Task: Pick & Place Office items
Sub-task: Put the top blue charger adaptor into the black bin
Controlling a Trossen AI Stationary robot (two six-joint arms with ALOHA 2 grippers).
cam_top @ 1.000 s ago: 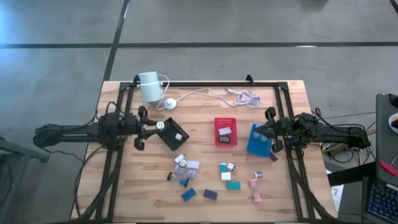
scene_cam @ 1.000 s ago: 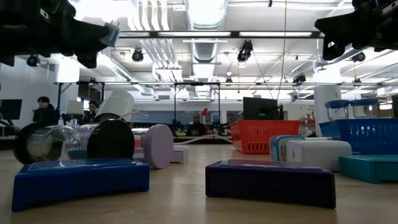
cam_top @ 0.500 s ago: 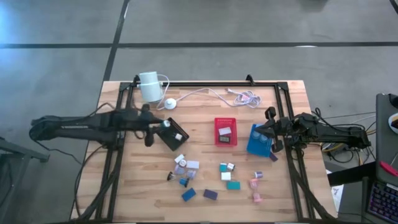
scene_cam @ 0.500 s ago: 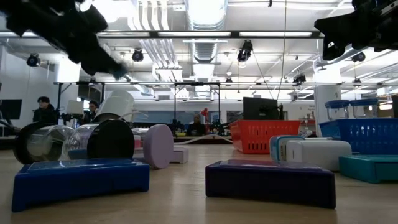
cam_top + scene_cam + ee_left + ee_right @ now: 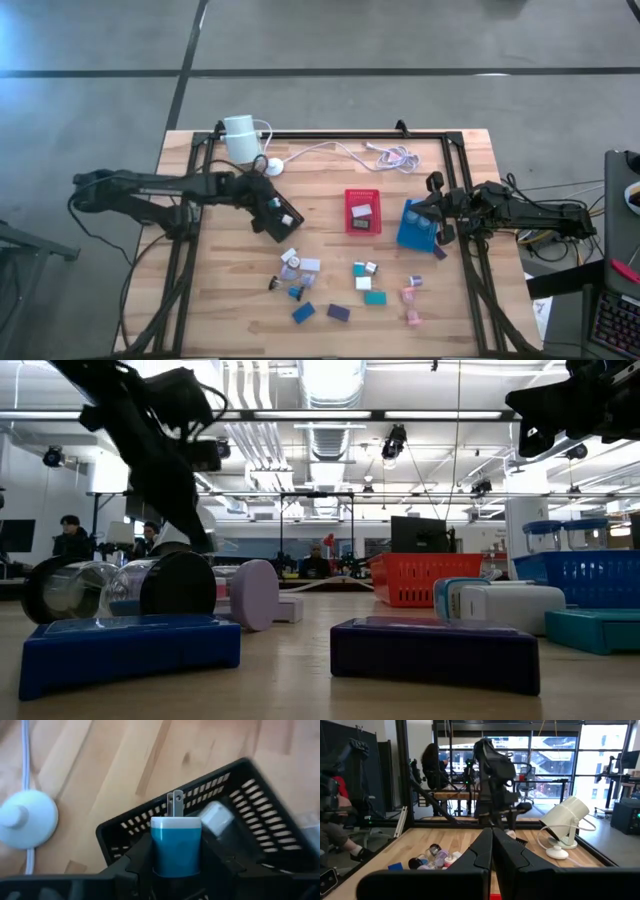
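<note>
Left end effector (image 5: pixel 176 865): closed on a teal-and-white plug adapter (image 5: pixel 175 842), prongs pointing forward, held directly above the black tray (image 5: pixel 279 215) on the left half of the worktop (image 5: pixel 210 300). A white piece (image 5: pixel 216 817) already lies inside that tray.

Right end effector (image 5: pixel 492 851): fingers fully together, holding nothing, waiting at the right edge of the worktop beside the blue tray (image 5: pixel 417 226).

Red tray (image 5: pixel 364 211): centre of the worktop, between the black and blue trays, holding a small pale piece.

Remaining office items (image 5: pixel 338 313): teal, blue, purple, white and pink blocks and cylinders, scattered on the near half of the worktop.

White cylinder (image 5: pixel 240 139) with cable: far left corner.
</note>
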